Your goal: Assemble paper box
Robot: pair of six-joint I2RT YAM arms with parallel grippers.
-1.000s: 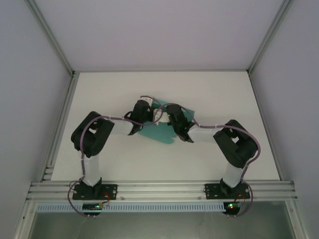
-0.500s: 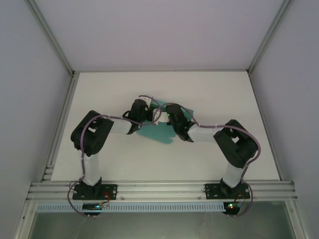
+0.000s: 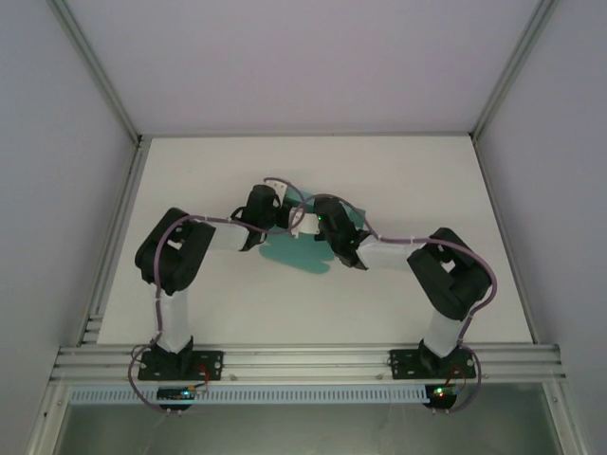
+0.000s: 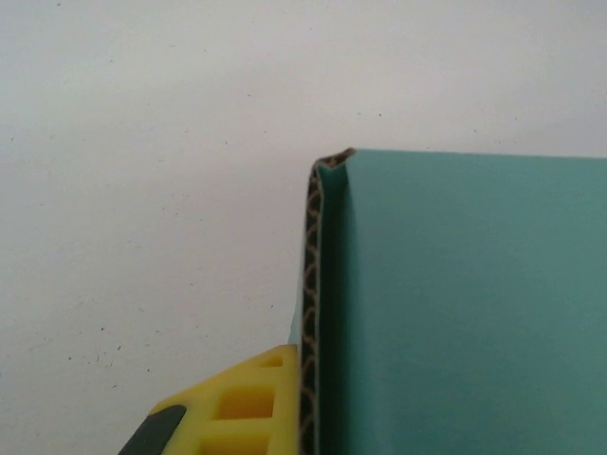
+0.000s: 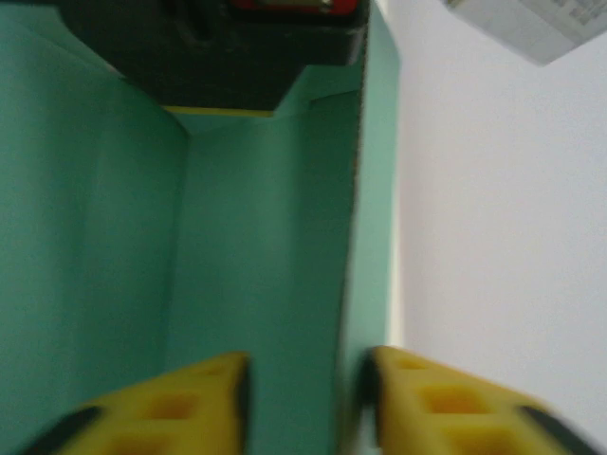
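**Top external view:** Two robot arms are seen bent inward over a white table [image 3: 209,171], their wrists drawn close together near its middle. The teal paper box [image 3: 296,256] sits partly folded on the table beneath them. Part of its card shows on the near side of the wrists and part beside the right arm. The left gripper [image 3: 289,220] and the right gripper [image 3: 315,210] are both set over the card. Their jaws cannot be made out from this height.

**Left wrist view:** A raised wall of the paper box is seen edge-on, its brown corrugation exposed, with a smooth teal panel spread to the right of it. One yellow finger [image 4: 242,408] is pressed against that edge from the left, and its partner is hidden behind the card. The left gripper is closed tight on this wall.

**Right wrist view (blurred):** The inside of the partly folded box is shown as a teal floor between two upright walls. The right-hand wall is straddled by the two yellow fingers [image 5: 161,408], which are held moderately apart. The right one lies close against the card and the left one stands clear, so the wall is not pinched.
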